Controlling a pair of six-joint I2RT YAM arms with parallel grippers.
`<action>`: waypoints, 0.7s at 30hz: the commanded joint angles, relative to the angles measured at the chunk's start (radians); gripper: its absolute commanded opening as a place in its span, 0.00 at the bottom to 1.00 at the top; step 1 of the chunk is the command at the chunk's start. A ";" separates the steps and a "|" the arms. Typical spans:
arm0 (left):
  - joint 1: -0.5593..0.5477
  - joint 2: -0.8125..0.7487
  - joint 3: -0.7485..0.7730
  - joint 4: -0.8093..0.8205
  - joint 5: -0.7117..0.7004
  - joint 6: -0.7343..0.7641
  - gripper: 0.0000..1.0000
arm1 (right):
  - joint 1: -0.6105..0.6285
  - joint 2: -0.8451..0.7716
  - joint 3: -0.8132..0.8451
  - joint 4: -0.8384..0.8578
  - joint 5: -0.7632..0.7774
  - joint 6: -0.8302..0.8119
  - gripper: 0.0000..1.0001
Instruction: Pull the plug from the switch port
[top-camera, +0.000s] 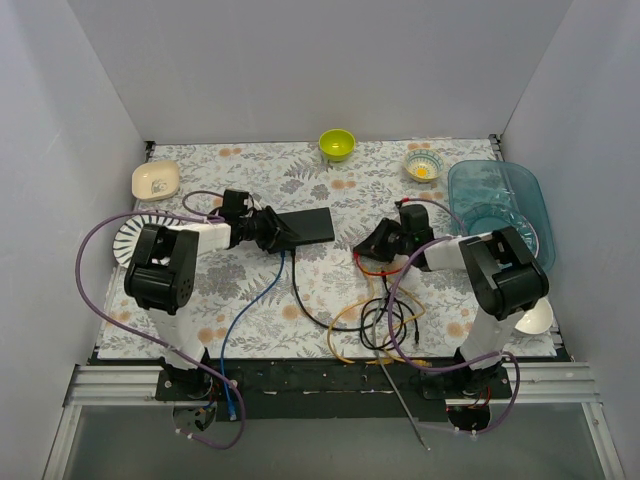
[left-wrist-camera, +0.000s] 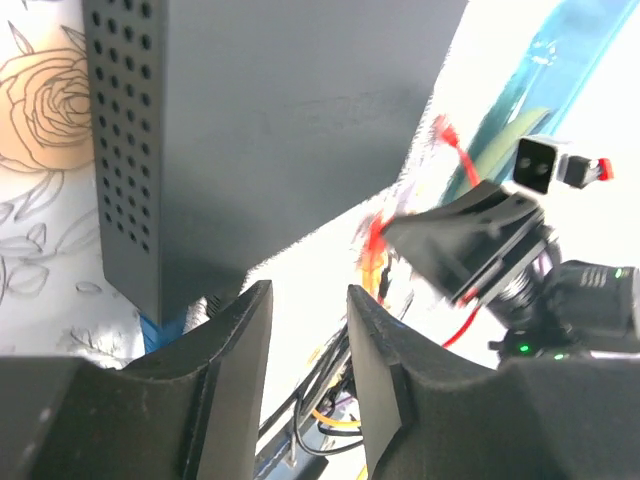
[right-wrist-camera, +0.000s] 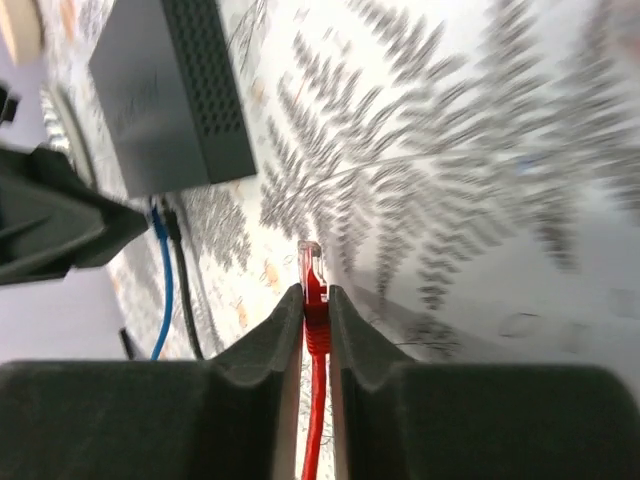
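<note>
The switch (top-camera: 305, 226) is a flat dark box lying mid-table. It also shows in the left wrist view (left-wrist-camera: 250, 130) and the right wrist view (right-wrist-camera: 165, 95). A blue cable (right-wrist-camera: 163, 290) and a black cable (right-wrist-camera: 187, 285) still run into its near end. My right gripper (right-wrist-camera: 315, 292) is shut on a red plug (right-wrist-camera: 312, 262) with a clear tip, held free of the switch and to its right (top-camera: 368, 245). My left gripper (left-wrist-camera: 310, 330) is open and empty, its fingers at the switch's near left end (top-camera: 275, 232).
A tangle of yellow, black and red cables (top-camera: 380, 325) lies in front of the right arm. A green bowl (top-camera: 337, 144), a small bowl (top-camera: 423, 168) and a clear blue tub (top-camera: 497, 200) stand at the back and right. A beige dish (top-camera: 156, 180) is at the back left.
</note>
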 joint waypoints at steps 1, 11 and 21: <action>0.009 -0.140 0.014 -0.036 -0.035 0.035 0.37 | -0.032 -0.078 0.111 -0.233 0.107 -0.208 0.30; 0.015 -0.254 -0.027 -0.096 -0.172 0.018 0.41 | 0.097 -0.038 0.439 -0.345 0.168 -0.311 0.56; 0.030 -0.320 -0.193 -0.041 -0.230 -0.013 0.37 | 0.138 0.220 0.625 -0.317 0.007 -0.222 0.06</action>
